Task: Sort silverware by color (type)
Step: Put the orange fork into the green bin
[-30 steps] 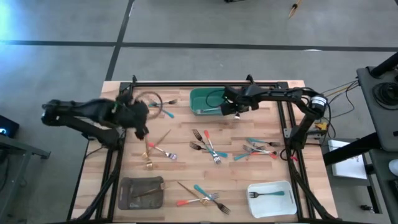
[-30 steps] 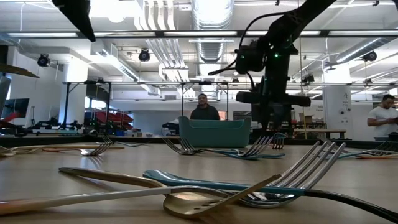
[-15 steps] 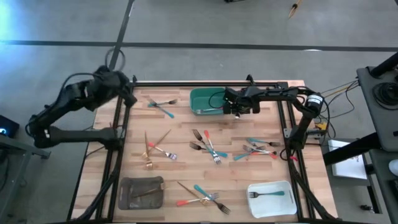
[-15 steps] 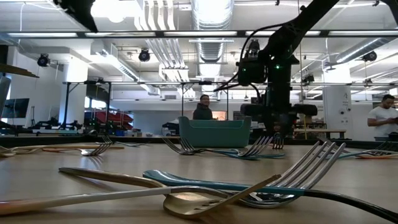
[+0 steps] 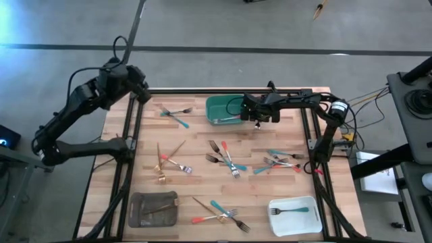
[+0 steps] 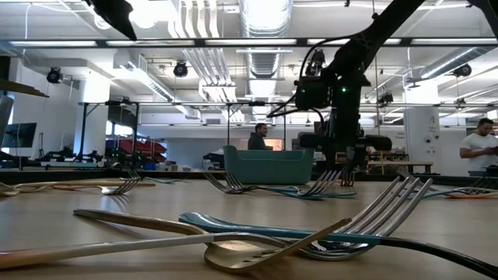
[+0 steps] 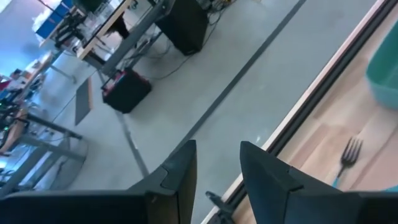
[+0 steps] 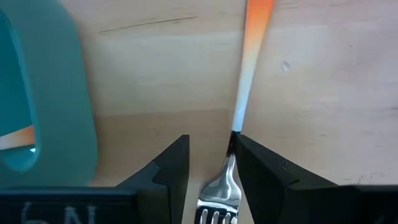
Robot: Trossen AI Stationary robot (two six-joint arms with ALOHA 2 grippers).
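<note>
The right gripper (image 8: 210, 163) hangs beside the green plastic tray (image 5: 223, 108), apparently pinching a red-orange-handled silver fork (image 8: 247, 74), so next comes lowering it into that tray.

Shiny metal forks (image 5: 229, 160), wood table (image 5: 196, 135).

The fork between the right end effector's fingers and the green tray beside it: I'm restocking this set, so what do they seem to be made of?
The fork: shiny silver head, likely polished metal; its red-orange handle looks matte, perhaps plastic or coated. The green tray: even teal colour and rounded walls suggest moulded plastic, though that is uncertain.
</note>
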